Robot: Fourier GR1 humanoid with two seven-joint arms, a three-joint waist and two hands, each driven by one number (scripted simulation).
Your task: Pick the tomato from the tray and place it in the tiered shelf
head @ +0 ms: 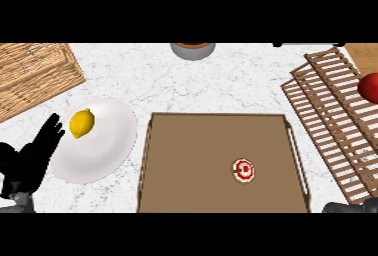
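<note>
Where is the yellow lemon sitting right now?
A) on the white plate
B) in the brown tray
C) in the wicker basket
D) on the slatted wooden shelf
A: the lemon lies on the upper left part of the white plate, left of the tray.

I saw a matt brown tray (192, 190), a slatted wooden shelf (332, 125) at three o'clock, and a white marbled counter (221, 80).
</note>
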